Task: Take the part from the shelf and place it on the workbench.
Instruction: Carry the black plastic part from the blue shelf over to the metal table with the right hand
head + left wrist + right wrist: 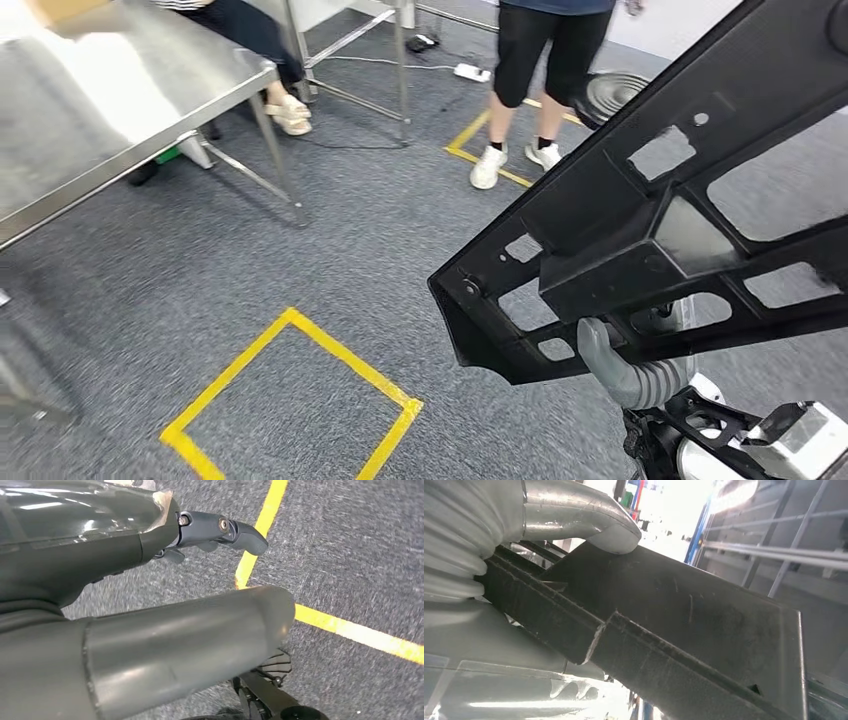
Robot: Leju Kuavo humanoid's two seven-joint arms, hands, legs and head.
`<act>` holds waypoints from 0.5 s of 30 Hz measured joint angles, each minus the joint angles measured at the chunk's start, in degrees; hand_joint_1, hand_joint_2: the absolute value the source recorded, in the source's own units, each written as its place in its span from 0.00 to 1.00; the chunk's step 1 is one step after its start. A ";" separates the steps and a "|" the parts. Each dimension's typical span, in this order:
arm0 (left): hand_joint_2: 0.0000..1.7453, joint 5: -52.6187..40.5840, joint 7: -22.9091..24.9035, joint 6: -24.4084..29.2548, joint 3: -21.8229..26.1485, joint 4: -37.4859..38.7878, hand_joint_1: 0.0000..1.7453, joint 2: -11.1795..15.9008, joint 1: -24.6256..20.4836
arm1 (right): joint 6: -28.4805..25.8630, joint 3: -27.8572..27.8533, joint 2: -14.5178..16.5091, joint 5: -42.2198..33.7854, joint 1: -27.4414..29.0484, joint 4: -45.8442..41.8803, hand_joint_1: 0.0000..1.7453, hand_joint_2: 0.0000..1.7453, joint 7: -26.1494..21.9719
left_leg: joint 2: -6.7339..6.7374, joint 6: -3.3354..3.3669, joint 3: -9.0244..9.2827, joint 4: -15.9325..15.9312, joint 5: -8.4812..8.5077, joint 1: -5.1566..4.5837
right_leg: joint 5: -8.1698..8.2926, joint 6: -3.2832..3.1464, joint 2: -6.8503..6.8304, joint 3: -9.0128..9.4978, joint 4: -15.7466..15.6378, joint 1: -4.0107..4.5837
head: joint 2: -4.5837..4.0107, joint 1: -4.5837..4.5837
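Black skeletal part [640,230], a flat frame pierced with cut-outs, carried in the air above the grey carpet [380,250], tilted, well apart from the steel table [110,110]. The right robot hand [625,365] grasps its lower edge, thumb [589,515] pressed on the face. The left robot hand [220,530] hangs empty over the yellow floor tape [260,530], fingers loosely apart. Step in hand, by judgement: transport. The next move calls for closing on the table, beyond which two persons' legs [540,60] show, and levelling the part before release.
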 joint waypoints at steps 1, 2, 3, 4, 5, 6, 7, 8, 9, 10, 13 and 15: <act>0.00 0.05 -0.06 -0.14 0.00 -0.01 0.00 0.07 -0.01 | -0.02 0.01 0.19 0.22 0.01 -0.09 0.94 1.00 0.23 | -0.68 -0.34 -0.23 0.19 -0.03 -0.04 | 0.90 -0.18 0.75 1.12 -2.43 -0.15 | 0.00 0.01; 0.00 0.13 -0.10 -0.25 0.01 -0.01 0.00 0.14 0.03 | -0.03 0.03 0.40 0.44 0.01 -0.17 0.94 1.00 0.48 | -1.27 -0.73 -0.49 0.29 0.02 -0.08 | 1.19 -0.67 1.16 1.54 -3.39 -0.16 | 0.00 0.01; 0.00 0.21 -0.13 -0.31 0.01 -0.01 0.00 0.20 0.11 | -0.04 0.04 0.66 0.60 -0.01 -0.25 0.94 1.00 0.72 | -1.79 -1.09 -0.71 0.28 0.12 -0.09 | 1.26 -1.35 0.65 1.60 -3.42 0.03 | 0.00 -0.01; 0.00 0.29 -0.16 -0.31 0.01 -0.01 0.00 0.30 0.25 | -0.05 0.04 0.95 0.71 -0.06 -0.33 0.94 1.00 0.93 | -2.11 -1.37 -0.88 0.20 0.25 0.00 | 1.42 -1.87 0.02 1.67 -3.47 -0.08 | 0.00 -0.03; 0.00 0.36 -0.19 -0.31 0.00 0.00 0.00 0.32 0.39 | -0.05 0.05 1.24 0.80 -0.16 -0.41 0.94 1.00 1.14 | -1.40 -1.67 -1.08 0.45 0.12 -0.02 | 1.53 -2.30 -0.56 1.71 -3.57 -0.16 | 0.00 -0.05; 0.00 0.42 -0.21 -0.29 -0.01 0.00 0.00 0.33 0.47 | -0.05 0.06 1.58 0.84 -0.25 -0.52 0.94 1.00 1.27 | 0.12 -1.96 -1.61 1.46 -0.56 -0.05 | 1.61 -2.77 -1.25 1.78 -3.68 -0.27 | 0.00 -0.25; 0.00 0.46 -0.20 -0.24 -0.01 0.00 0.00 0.34 0.46 | -0.05 0.06 1.84 0.85 -0.30 -0.63 0.94 1.00 1.33 | 2.08 -2.22 -2.67 3.62 -1.87 -0.05 | 1.64 -3.21 -1.97 1.85 -3.79 -0.38 | 0.00 -0.45; 0.00 0.49 -0.17 -0.18 -0.02 0.00 0.00 0.26 0.41 | -0.05 0.06 2.00 0.86 -0.35 -0.71 0.94 1.00 1.39 | 4.18 -2.48 -4.25 6.83 -3.61 -0.03 | 1.57 -3.57 -2.73 1.88 -3.80 -0.19 | 0.00 -0.66; 0.00 0.51 -0.14 -0.09 -0.02 -0.01 0.00 0.22 0.34 | -0.05 0.06 2.11 0.86 -0.35 -0.76 0.94 1.00 1.43 | 5.32 -2.72 -6.17 10.59 -5.36 0.13 | 1.49 -3.87 -3.55 1.88 -3.79 -0.05 | 0.00 -0.85; 0.00 0.55 -0.10 0.02 -0.02 0.00 0.00 0.18 0.31 | -0.03 0.06 2.18 0.86 -0.36 -0.77 0.94 1.00 1.47 | 5.81 -2.88 -7.87 13.88 -6.58 0.30 | 1.42 -4.02 -4.38 1.88 -3.79 0.08 | 0.00 -0.85; 0.00 0.67 -0.06 0.32 0.01 0.01 0.00 0.15 0.41 | 0.16 0.06 2.50 0.87 -0.52 -0.77 0.94 1.00 1.58 | 6.60 -3.00 -7.32 12.74 -4.53 0.55 | 1.13 -4.09 -6.78 2.07 -3.78 0.18 | 0.00 -0.87; 0.00 0.74 -0.06 0.41 0.02 -0.01 0.00 0.20 0.37 | 0.24 0.06 2.68 0.87 -0.70 -0.77 0.94 1.00 1.61 | 9.04 -2.61 -3.05 5.20 -1.45 0.27 | 0.76 -3.72 -8.11 2.45 -3.75 0.41 | 0.00 -0.88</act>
